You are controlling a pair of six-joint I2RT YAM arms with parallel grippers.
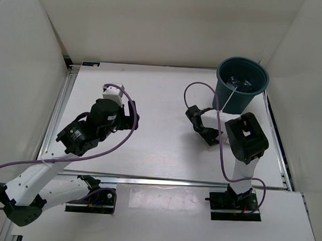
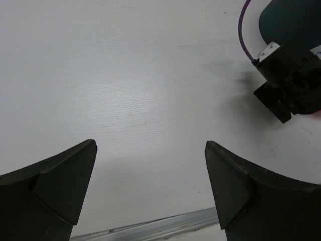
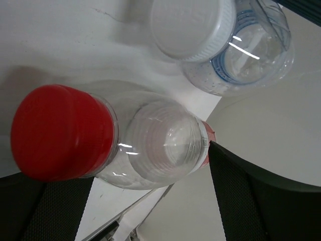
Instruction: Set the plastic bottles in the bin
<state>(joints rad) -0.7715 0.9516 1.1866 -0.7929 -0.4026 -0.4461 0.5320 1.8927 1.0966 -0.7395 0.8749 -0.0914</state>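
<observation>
The dark teal bin (image 1: pixel 238 100) stands at the back right; clear bottles (image 1: pixel 241 81) lie inside it. In the right wrist view a clear bottle with a red cap and red label (image 3: pixel 160 150) sits between my right gripper's (image 3: pixel 150 160) fingers. The jaws stand wide, and the right finger (image 3: pixel 241 186) is at the label. A second clear bottle with a white cap and blue label (image 3: pixel 235 55) is just behind it. From above, my right gripper (image 1: pixel 211 135) is in front of the bin and these two bottles are hidden. My left gripper (image 2: pixel 150 145) is open and empty over bare table (image 1: pixel 133 119).
The right arm's wrist and purple cable (image 2: pixel 286 85) show in the left wrist view, with the bin's edge (image 2: pixel 291 20) behind. White walls enclose the table on three sides. A metal rail (image 1: pixel 174 181) runs along the near edge.
</observation>
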